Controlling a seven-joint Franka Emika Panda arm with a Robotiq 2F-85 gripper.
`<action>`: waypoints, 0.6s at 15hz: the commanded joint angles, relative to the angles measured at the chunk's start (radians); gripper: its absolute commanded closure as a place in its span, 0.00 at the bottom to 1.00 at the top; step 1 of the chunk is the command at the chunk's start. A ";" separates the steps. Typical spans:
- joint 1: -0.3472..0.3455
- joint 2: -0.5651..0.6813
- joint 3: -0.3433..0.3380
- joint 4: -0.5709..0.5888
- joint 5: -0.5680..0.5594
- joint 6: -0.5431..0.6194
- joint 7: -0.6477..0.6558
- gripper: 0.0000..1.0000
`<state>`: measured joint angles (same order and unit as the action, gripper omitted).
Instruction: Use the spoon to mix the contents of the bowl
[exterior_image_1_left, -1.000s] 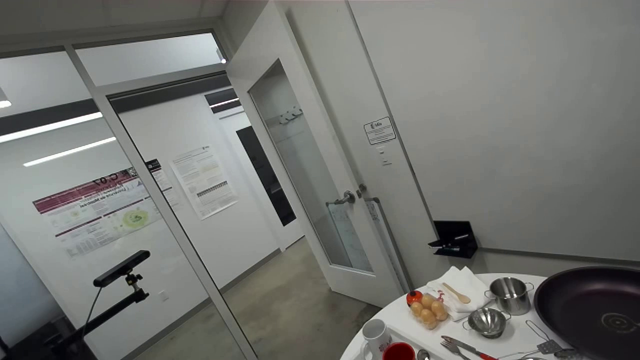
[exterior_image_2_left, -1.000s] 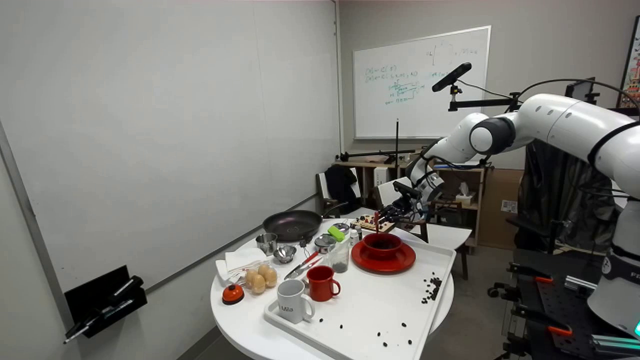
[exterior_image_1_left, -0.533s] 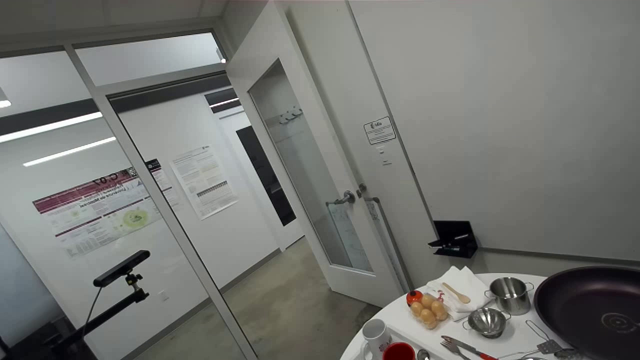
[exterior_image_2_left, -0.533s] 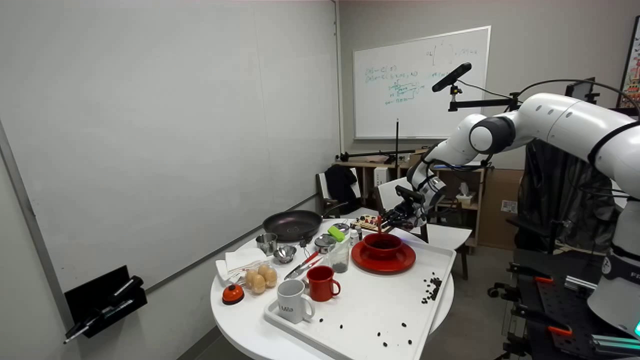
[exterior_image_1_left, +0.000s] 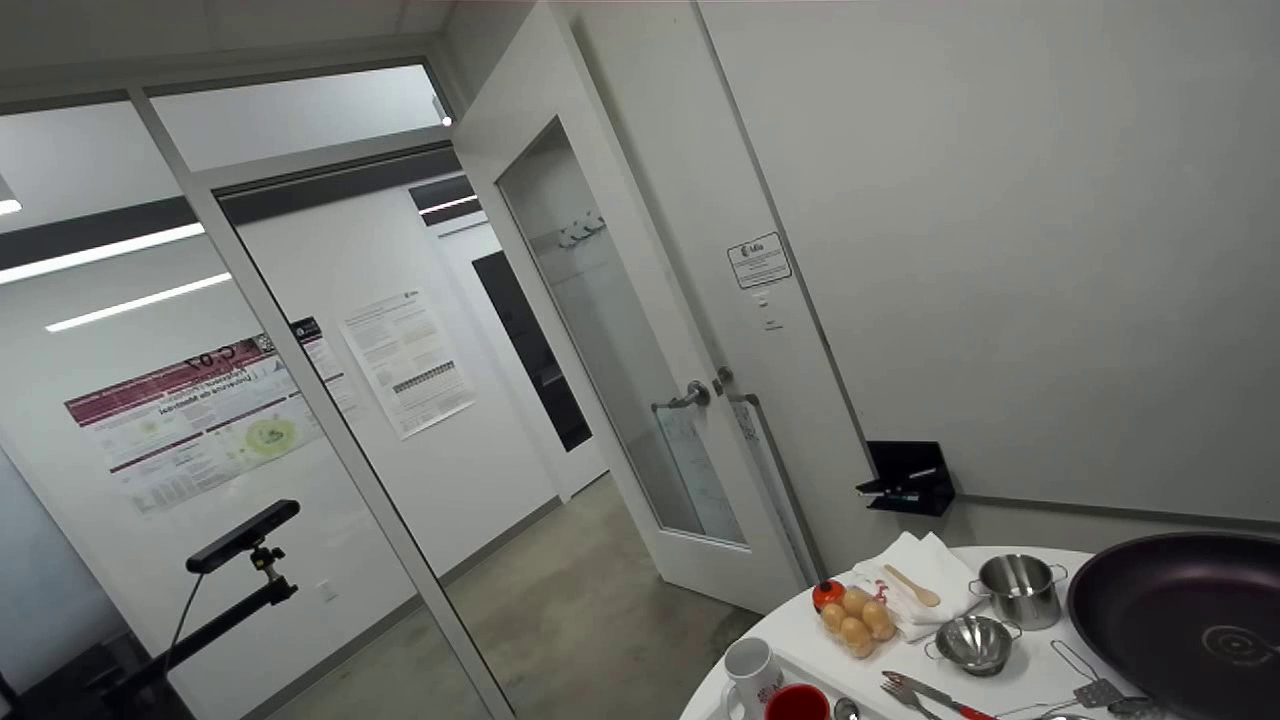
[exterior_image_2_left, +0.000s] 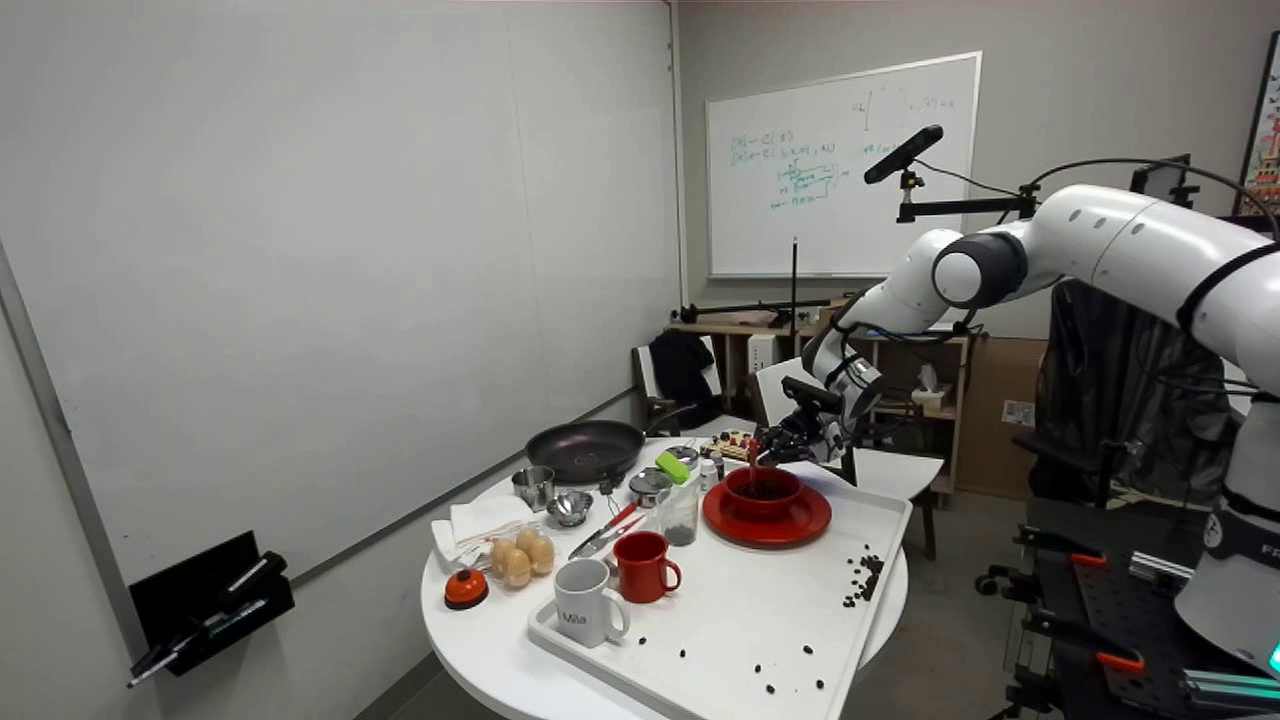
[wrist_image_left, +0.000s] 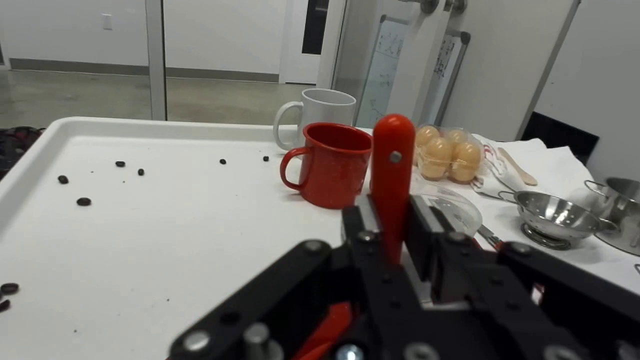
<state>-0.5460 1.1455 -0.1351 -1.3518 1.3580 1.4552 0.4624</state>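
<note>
Exterior view — tool (exterior_image_2_left: 761, 455) holds spoon (exterior_image_2_left: 753, 451) lower now.

Red on spoon handle (wrist_image_left: 393, 150), bowl (exterior_image_2_left: 762, 509), plate (exterior_image_2_left: 765, 537) and mug (wrist_image_left: 332, 177); mostly black on gripper (wrist_image_left: 392, 220); white on tray (wrist_image_left: 175, 245); near-black on beans (wrist_image_left: 84, 201); dark lettering on pale grey cup (exterior_image_2_left: 582, 600).

The lower end of the spoon (exterior_image_2_left: 753, 452) is hidden in the bowl (exterior_image_2_left: 763, 508), whose dark contents (exterior_image_2_left: 774, 490) are too small to tell. In an exterior view the right edge cuts off the frying pan (exterior_image_1_left: 1160, 610).
</note>
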 joint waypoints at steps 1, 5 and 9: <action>0.062 -0.030 -0.023 -0.008 -0.024 -0.018 -0.010 0.93; 0.090 -0.010 -0.022 0.043 -0.022 -0.017 0.008 0.93; 0.062 0.013 -0.023 0.082 0.006 -0.015 0.025 0.93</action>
<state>-0.4628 1.1420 -0.1468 -1.3075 1.3531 1.4549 0.4652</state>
